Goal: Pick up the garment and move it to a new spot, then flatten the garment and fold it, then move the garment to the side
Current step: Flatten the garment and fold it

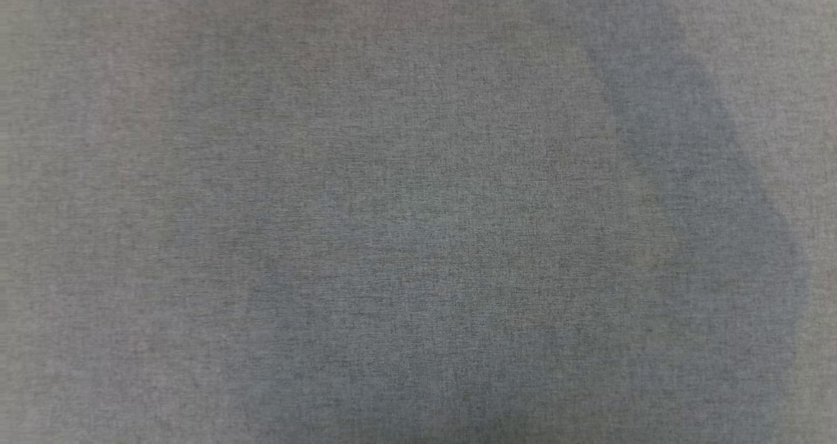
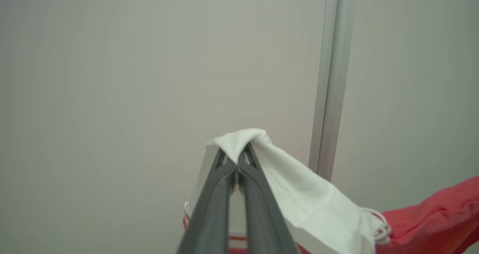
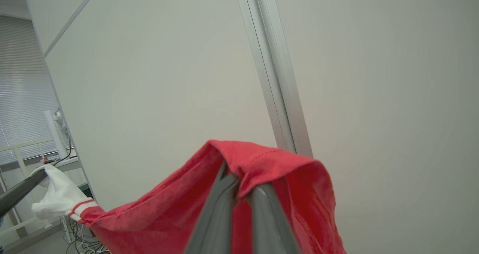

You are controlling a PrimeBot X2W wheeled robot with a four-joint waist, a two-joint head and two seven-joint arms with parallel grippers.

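Head view: a grey woven cloth (image 1: 274,189) covers the work surface, flat and unwrinkled. A soft darker shadow (image 1: 706,222) runs down its right side and spreads along the bottom. I judge it is cast by something held above.

Left wrist view: the left gripper (image 2: 236,160) is clenched on the garment (image 2: 318,205), jaws pressed together with a fold of its white end pinched at the tips. The white cloth drapes over the jaws and falls away to the right, where it meets the red body of the garment. The gripper points up and away from the surface, toward a pale plain wall (image 2: 131,78) and an aluminium post (image 2: 331,78). So the garment hangs in the air, not on the cloth.

Right wrist view: the right gripper (image 3: 239,183) is clamped on a red stitched edge that folds over its tips. From there the red cloth sags to the left, to the white end held by the other gripper at the left edge. The two grips are well apart, so the garment is spread between them. I judge this to be the carry to a new spot, held wide so it can be laid down flat, with flattening and folding not yet begun. The same wall and post stand behind. At far left are a window blind (image 3: 22,78) and, lower down, loose cables (image 3: 80,235)
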